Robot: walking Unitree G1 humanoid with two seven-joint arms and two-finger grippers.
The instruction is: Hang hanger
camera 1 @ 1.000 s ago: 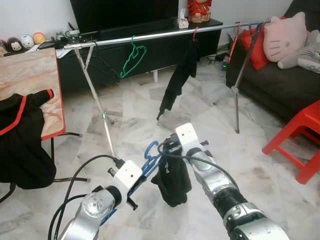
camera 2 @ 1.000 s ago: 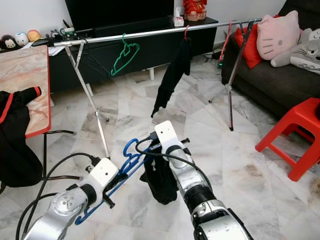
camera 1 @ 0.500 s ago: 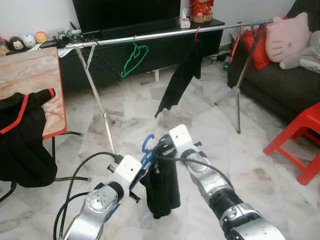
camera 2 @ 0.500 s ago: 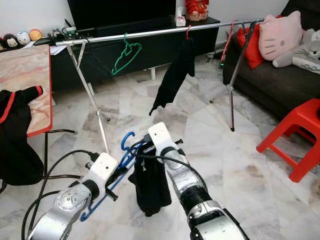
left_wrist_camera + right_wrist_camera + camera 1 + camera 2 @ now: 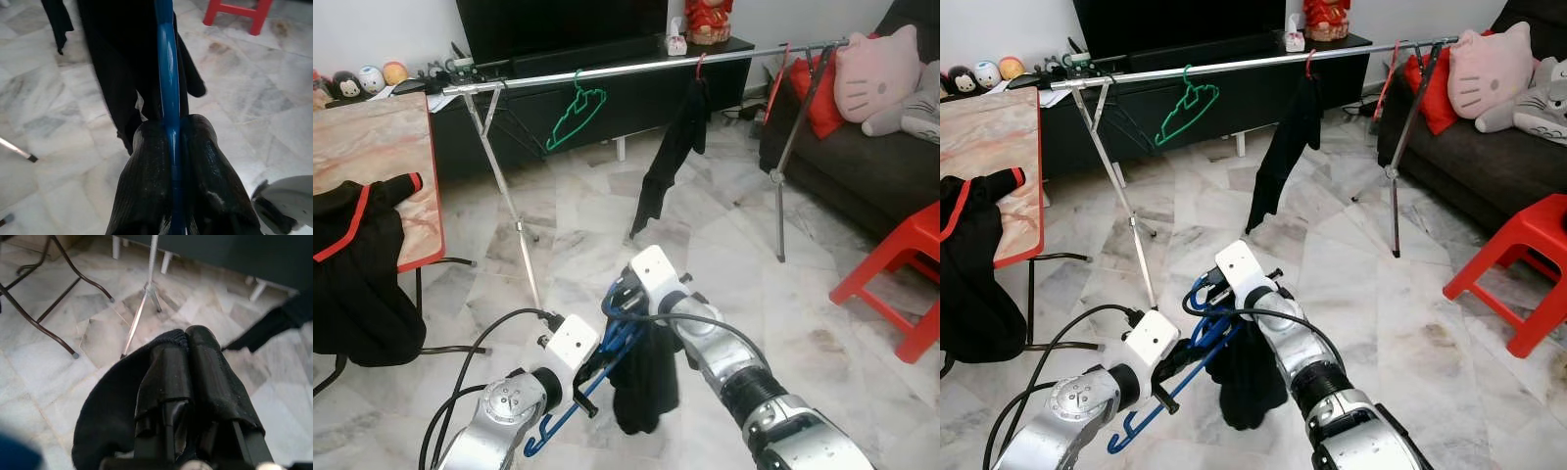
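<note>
In front of the silver clothes rail [image 5: 636, 69], low over the marble floor [image 5: 803, 294], both arms meet at a blue plastic hanger [image 5: 592, 377] beside a black garment [image 5: 644, 387]. The left gripper [image 5: 171, 147] is clamped on the hanger's blue bar, with one black finger [image 5: 146, 171] pressed to each side of it; the bar runs on between the fingers toward the garment, which hangs just beyond them. The right gripper [image 5: 188, 350] has its two fingers pressed together with black fabric of the garment pinched between them and bunched around their tips. The hanger's hook end lies at the right gripper, nearer the rail, and its far end points down and away from the rail, below the left wrist. The garment droops from the right gripper, clear of the floor. On the rail itself hang a green hanger [image 5: 576, 116], toward the rail's left stand, and a second black garment on a red hanger [image 5: 674, 147], near the rail's middle. Left of the rail stands a marble-patterned table [image 5: 382, 166] with a black jacket with red trim [image 5: 357, 264] draped over its edge. Right of the rail are a dark sofa [image 5: 862, 166] with a pink cat cushion [image 5: 873, 70] and a red plastic stool [image 5: 901, 274]
</note>
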